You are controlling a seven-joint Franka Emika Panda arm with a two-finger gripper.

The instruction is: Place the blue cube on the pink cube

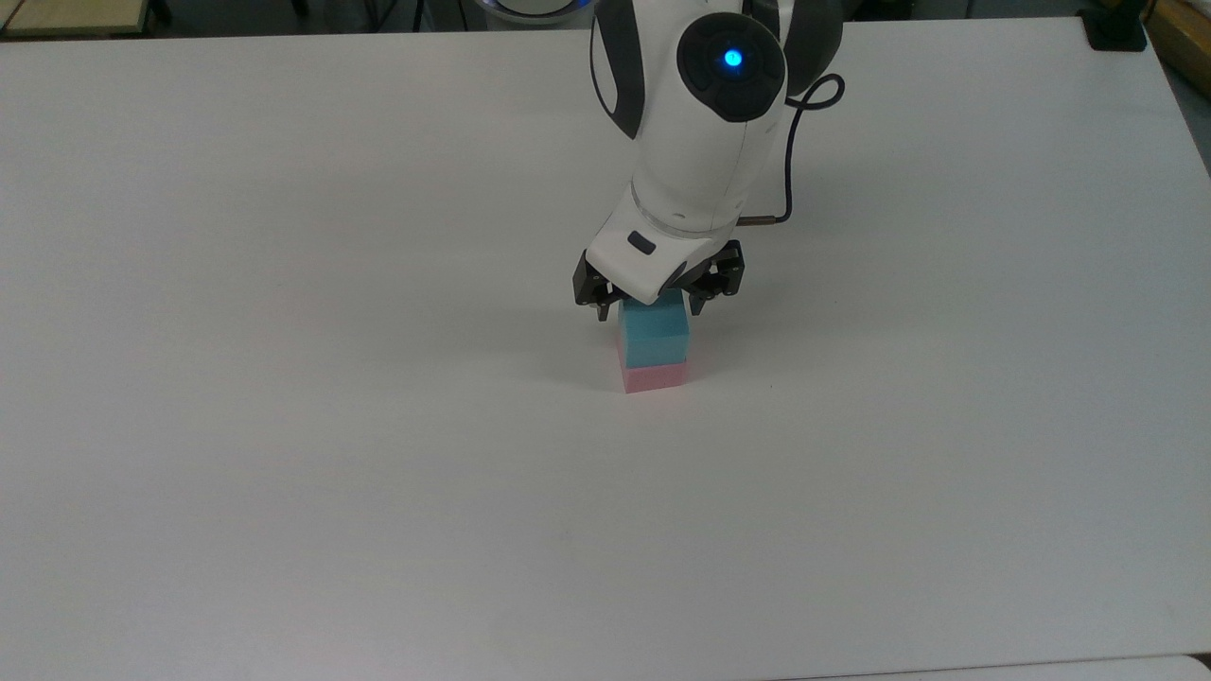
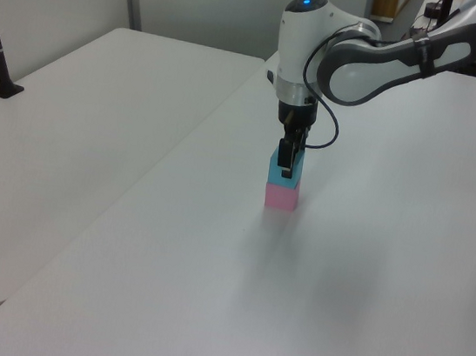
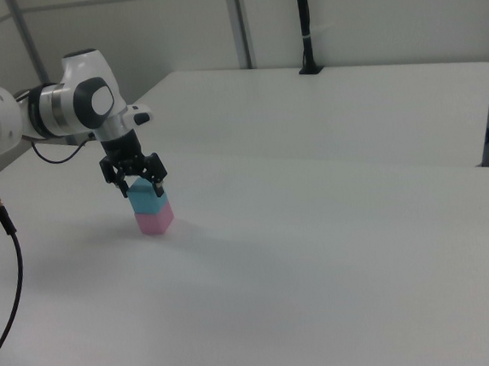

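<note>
On the white counter [image 1: 284, 426], a little toward the top view's right of centre, the blue cube [image 1: 653, 337] sits on the pink cube [image 1: 653, 377], their sides close to flush in all three views. My claw [image 1: 657, 305] hangs directly over the pair with its fingers spread apart: in the right view they splay to either side of the blue cube's upper part, and I see a gap at each tip, so I am not gripping anything. From the left view the near finger crosses in front of the blue cube, and I cannot be sure there whether a fingertip brushes its face. I judge that the stacking itself is done and that I am in the release step, with the task nearly complete. The next move, as I read it, calls for a straight lift upward, keeping the fingers wide and level so that neither pad drags on the blue cube. The risk is a sideways nudge: the top cube is small, probably light, and only resting there, so any rub from a finger could slide or tip it off the pink cube. Once my fingertips are above the blue cube's top edge, I can pull away freely across the counter.
</note>
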